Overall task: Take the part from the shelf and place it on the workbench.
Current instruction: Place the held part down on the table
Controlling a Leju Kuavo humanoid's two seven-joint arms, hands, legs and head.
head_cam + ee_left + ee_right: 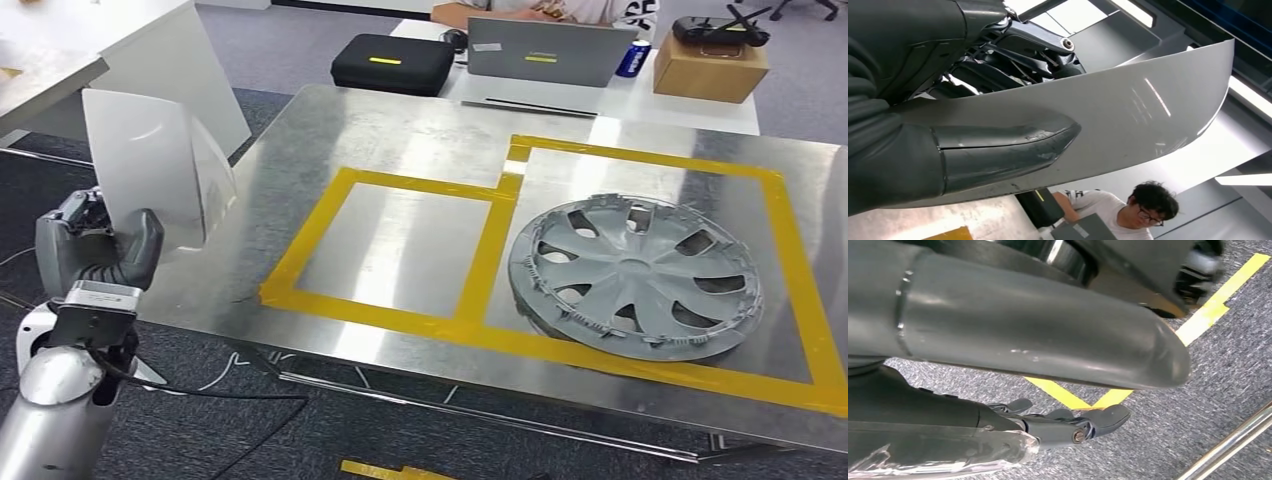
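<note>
The part [150, 160] is a pale grey curved panel standing upright over the left edge of the steel workbench [400, 130]. My left hand [100, 250] grips its lower edge, thumb on the near face. In the left wrist view the thumb [998, 150] presses on the panel [1128, 115] and the darker fingers sit behind it. A yellow-taped rectangle [395, 250] lies on the bench just right of the panel. In the right wrist view my right hand [1013, 340] hangs over the grey carpet, its fingers [1073, 427] apart and holding nothing.
A grey wheel cover [635, 275] lies in the larger taped area on the right. Beyond the bench stand a black case [393, 63], a laptop [535, 50], a blue can [632, 58] and a cardboard box [710, 65], with a person seated behind. A white table [60, 40] stands far left.
</note>
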